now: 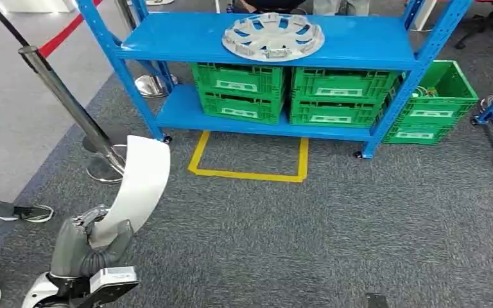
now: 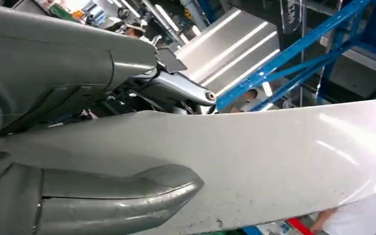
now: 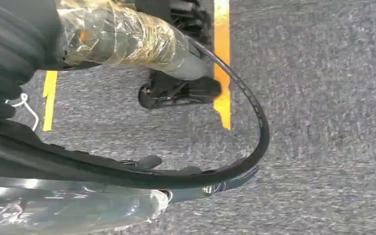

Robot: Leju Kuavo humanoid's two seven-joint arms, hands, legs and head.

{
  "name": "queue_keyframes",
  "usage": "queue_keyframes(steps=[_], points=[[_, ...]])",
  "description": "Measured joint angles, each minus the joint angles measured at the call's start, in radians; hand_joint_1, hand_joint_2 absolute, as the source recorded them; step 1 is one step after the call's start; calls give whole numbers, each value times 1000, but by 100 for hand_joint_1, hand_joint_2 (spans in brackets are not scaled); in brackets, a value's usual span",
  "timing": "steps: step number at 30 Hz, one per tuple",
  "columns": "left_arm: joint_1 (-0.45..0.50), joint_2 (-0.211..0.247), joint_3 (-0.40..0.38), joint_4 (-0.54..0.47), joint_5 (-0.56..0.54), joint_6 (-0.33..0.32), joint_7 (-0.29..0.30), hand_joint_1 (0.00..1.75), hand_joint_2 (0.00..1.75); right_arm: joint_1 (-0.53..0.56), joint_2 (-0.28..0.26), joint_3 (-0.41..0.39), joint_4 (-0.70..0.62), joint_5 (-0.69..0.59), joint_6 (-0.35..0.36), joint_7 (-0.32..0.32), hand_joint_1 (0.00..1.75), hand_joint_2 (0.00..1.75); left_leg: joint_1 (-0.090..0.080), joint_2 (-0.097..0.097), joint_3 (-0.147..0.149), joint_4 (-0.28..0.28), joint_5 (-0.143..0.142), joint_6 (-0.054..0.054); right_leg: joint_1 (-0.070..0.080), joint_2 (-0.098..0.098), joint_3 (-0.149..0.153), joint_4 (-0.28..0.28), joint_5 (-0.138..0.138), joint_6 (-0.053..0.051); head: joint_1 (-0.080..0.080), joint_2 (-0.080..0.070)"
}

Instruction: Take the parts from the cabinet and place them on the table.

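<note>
My left hand [image 1: 93, 247] holds a white curved panel [image 1: 138, 186] low at the left, with its upper end standing up above the hand. In the left wrist view the thumb [image 2: 117, 196] and fingers [image 2: 176, 88] clamp the panel [image 2: 274, 161] from both sides. A silver wheel cover [image 1: 273, 35] lies flat on the top board of the blue cabinet [image 1: 186, 42] ahead. My right hand [image 3: 196, 176] hangs over the grey carpet, fingers holding a long, thin, curved black part.
Green crates [image 1: 241, 90] [image 1: 340, 96] fill the cabinet's lower shelf, and another [image 1: 436, 102] sits on the floor to its right. A yellow tape square [image 1: 250, 173] marks the carpet in front. A leaning barrier post [image 1: 70, 106] and a person's shoe [image 1: 32, 213] are at the left.
</note>
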Motion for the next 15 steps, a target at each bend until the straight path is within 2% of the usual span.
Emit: queue_keyframes(steps=[1,2,4,5,6,7,8,10,11,12,13,14,15], points=[[-4,1,-2,0,2,-4,-6,175,175,0,3,-1,-3,3,0,0,0,175,-2,-11,51,-81,-24,20,-1,0,-4,0,4,2,3,0],[-5,1,-5,1,3,-6,-10,175,175,-4,3,-2,-6,5,0,-1,0,175,-4,-8,68,-114,-27,22,-1,2,-9,2,10,9,2,0],[-11,2,-9,4,4,-13,-13,175,175,-5,4,-6,-7,9,-1,-1,0,175,-13,-8,65,-120,-25,26,-9,5,-17,1,22,24,-1,0],[-14,1,-11,6,4,-18,-14,175,175,-4,6,-7,-9,11,-2,1,0,175,-13,-6,66,-131,-22,32,-8,6,-18,-1,27,30,-1,0],[-19,-1,-15,6,4,-26,-15,175,175,-4,7,-8,-10,11,-4,3,0,175,-1,1,78,-175,-19,36,-6,6,-25,9,15,32,0,0],[-24,-1,-17,9,3,-35,-16,175,175,-5,7,-8,-11,11,-7,4,0,175,-2,7,73,-174,-12,37,-6,7,-45,29,-7,37,3,0],[-27,-3,-17,10,3,-42,-16,175,175,-6,7,-8,-11,13,-10,6,0,175,-2,8,65,-173,-7,42,-6,8,-72,90,-49,40,5,0],[-29,-10,-17,18,4,-58,-18,175,175,-5,7,-10,-14,17,-11,13,0,175,-4,17,50,-168,-1,42,-11,8,-140,259,-125,51,3,0],[-29,-12,-18,23,4,-65,-21,175,175,-5,8,-11,-15,19,-11,17,0,175,-4,21,43,-165,3,40,-12,8,-158,305,-138,55,6,0],[-31,-15,-18,27,7,-72,-21,175,175,-4,8,-14,-15,21,-11,24,0,175,-3,24,37,-162,5,38,-14,7,-154,303,-125,58,4,0],[-33,-18,-18,30,12,-77,-22,175,175,-5,8,-17,-15,24,-11,28,0,175,-2,28,32,-156,5,37,-17,5,-127,259,-95,61,6,0],[-36,-19,-18,33,13,-82,-22,175,175,-7,9,-20,-15,26,-12,32,0,175,0,34,27,-149,5,36,-20,2,-79,175,-52,65,4,0],[-40,-22,-18,35,13,-84,-23,175,175,-10,9,-23,-16,27,-12,32,0,175,3,36,23,-139,2,30,-24,-9,-24,78,-12,69,6,0]])
